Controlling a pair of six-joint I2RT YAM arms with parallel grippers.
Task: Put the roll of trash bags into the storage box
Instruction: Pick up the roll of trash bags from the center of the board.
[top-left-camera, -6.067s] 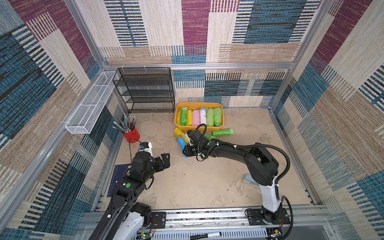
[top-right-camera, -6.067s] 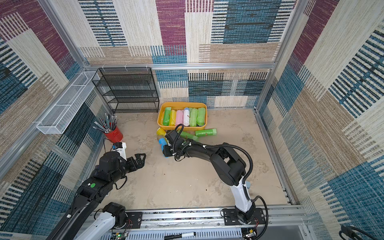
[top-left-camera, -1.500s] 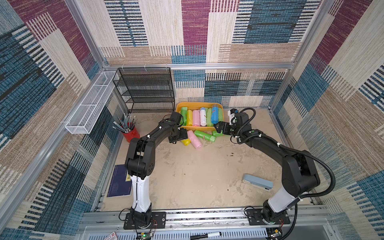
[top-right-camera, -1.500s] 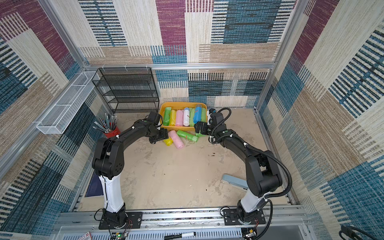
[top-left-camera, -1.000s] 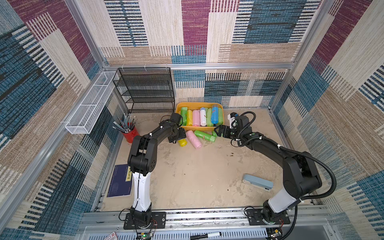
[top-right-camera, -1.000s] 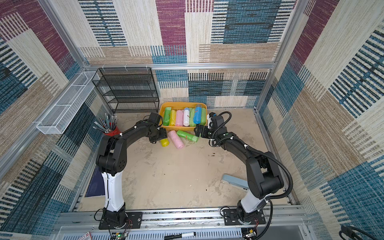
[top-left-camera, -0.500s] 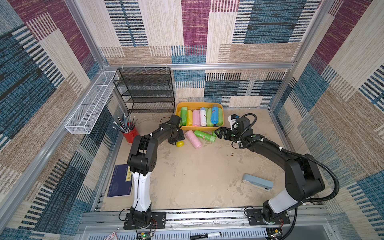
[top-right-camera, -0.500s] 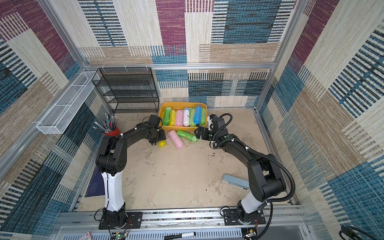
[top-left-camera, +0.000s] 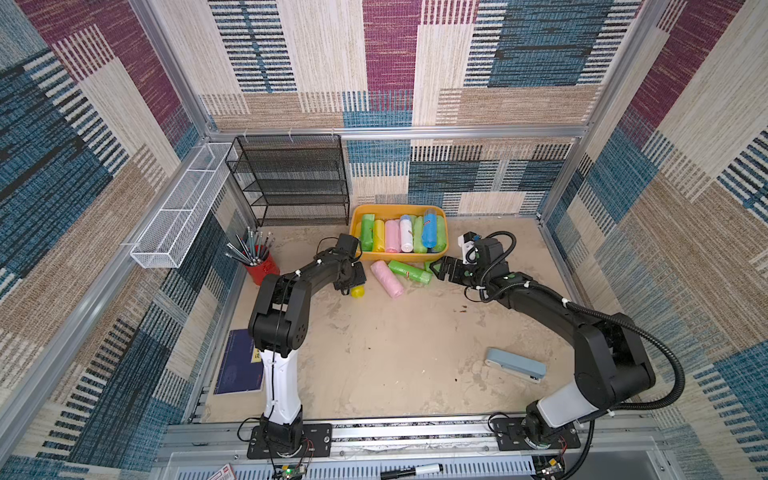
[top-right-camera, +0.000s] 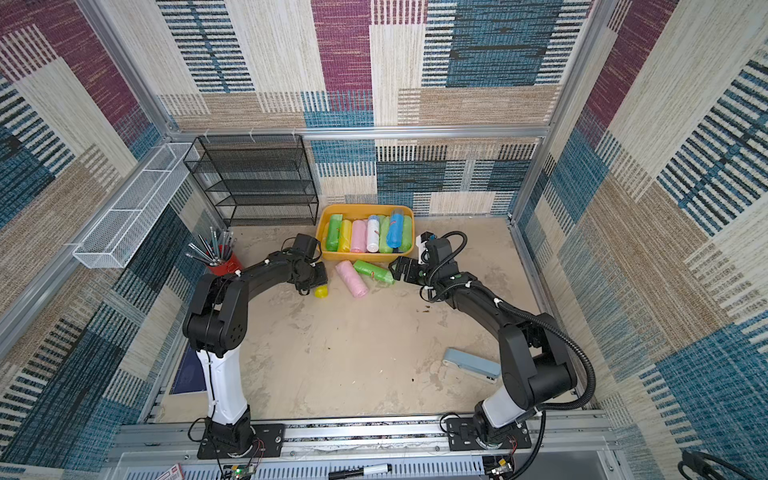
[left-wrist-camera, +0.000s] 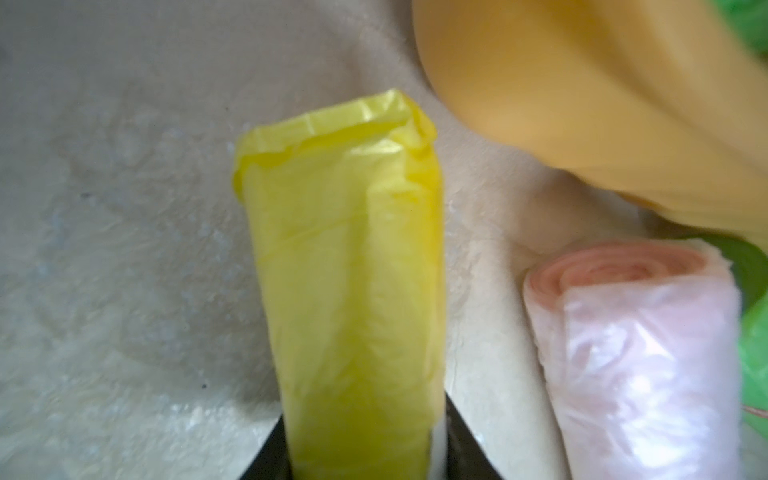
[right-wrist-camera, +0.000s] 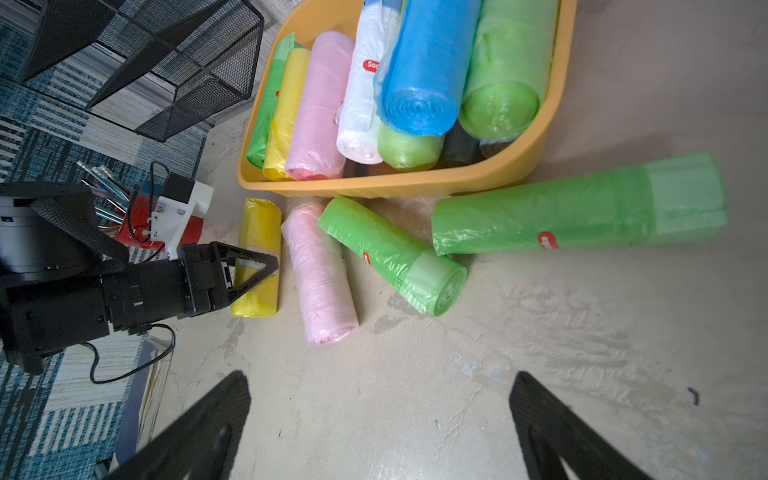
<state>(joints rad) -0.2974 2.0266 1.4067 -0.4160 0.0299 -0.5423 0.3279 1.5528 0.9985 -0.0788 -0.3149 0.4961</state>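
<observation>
A yellow roll of trash bags (top-left-camera: 357, 291) (left-wrist-camera: 349, 291) lies on the floor in front of the storage box (top-left-camera: 397, 206), an orange-yellow tub holding several rolls. My left gripper (top-left-camera: 355, 282) (left-wrist-camera: 365, 411) is shut on this roll, one jaw on each side, as the right wrist view also shows (right-wrist-camera: 257, 232). A pink roll (top-left-camera: 387, 278) and a green roll (top-left-camera: 409, 272) lie beside it. A second green roll (right-wrist-camera: 582, 216) lies along the box front. My right gripper (top-left-camera: 436, 268) (right-wrist-camera: 380, 382) hangs open and empty, just right of the green rolls.
A black mesh rack (top-left-camera: 291, 178) stands at the back left, with a white wire basket (top-left-camera: 178, 208) on the left wall. A red pencil cup (top-left-camera: 259, 268) is behind the left arm. A blue stapler (top-left-camera: 515, 365) and a dark notebook (top-left-camera: 241, 365) lie nearer the front.
The left gripper has lowered onto the yellow roll and closed its jaws on it. The right arm has risen and moved to the right, its gripper now open.
</observation>
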